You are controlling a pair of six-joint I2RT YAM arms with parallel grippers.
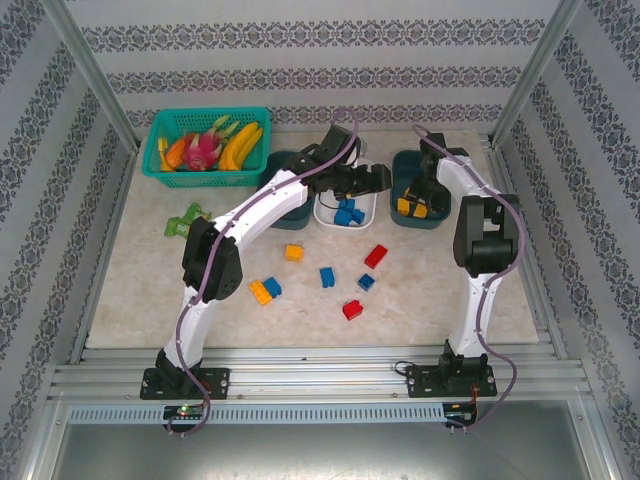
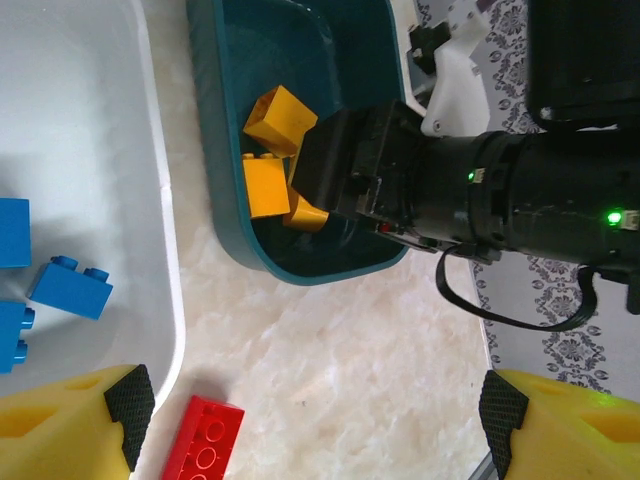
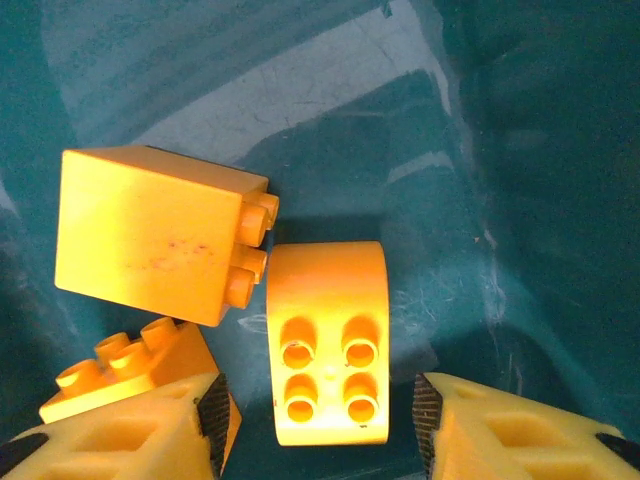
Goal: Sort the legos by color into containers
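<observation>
My right gripper [image 3: 322, 418] hangs open inside the right dark teal tray [image 1: 420, 224], over its yellow legos [image 1: 412, 207]. A rounded yellow brick [image 3: 328, 340] lies studs-up on the tray floor between the fingers, with a gap on each side. Two more yellow bricks [image 3: 150, 240] lie to its left. My left gripper [image 2: 315, 410] stands open over bare table between the white tray [image 2: 150, 200], which holds blue bricks [image 2: 70, 285], and the teal tray [image 2: 215, 150]. A red brick [image 2: 205, 440] lies near its left finger. Loose red [image 1: 376, 256], blue [image 1: 327, 277] and yellow [image 1: 293, 252] legos dot the table.
A second dark teal tray [image 1: 280, 165] sits left of the white one, partly under my left arm. At the back left stands a teal mesh basket [image 1: 205, 148] of toy fruit, with a small green toy [image 1: 185, 220] in front of it. Metal posts frame the table.
</observation>
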